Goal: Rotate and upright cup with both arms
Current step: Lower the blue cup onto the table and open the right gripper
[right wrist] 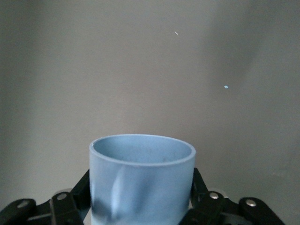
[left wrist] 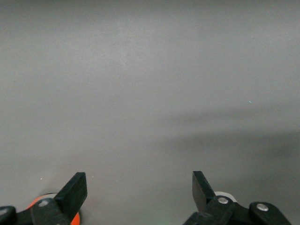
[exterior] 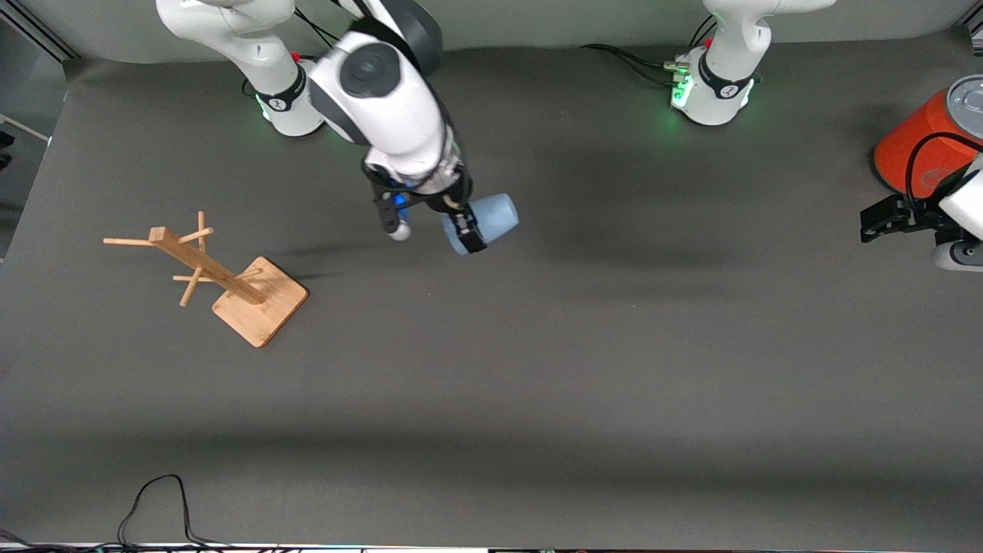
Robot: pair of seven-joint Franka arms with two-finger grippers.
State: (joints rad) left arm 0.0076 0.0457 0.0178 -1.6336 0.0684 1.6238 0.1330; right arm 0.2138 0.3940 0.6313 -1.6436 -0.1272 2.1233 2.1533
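Observation:
The light-blue cup (exterior: 491, 217) is held on its side in the air over the mat, a little out from the right arm's base. My right gripper (exterior: 467, 230) is shut on it, with one black finger (exterior: 470, 233) across its wall. In the right wrist view the cup (right wrist: 142, 173) fills the space between the two fingers (right wrist: 77, 197), and one round end points away from the wrist. My left gripper (exterior: 883, 219) waits open and empty at the left arm's end of the table, beside the orange can. Its fingertips (left wrist: 77, 187) stand wide apart over bare mat.
A large orange can with a grey top (exterior: 925, 142) stands at the left arm's end of the table, close to the left gripper. A wooden mug tree (exterior: 230, 280) stands toward the right arm's end. A black cable (exterior: 153, 499) loops at the table's front edge.

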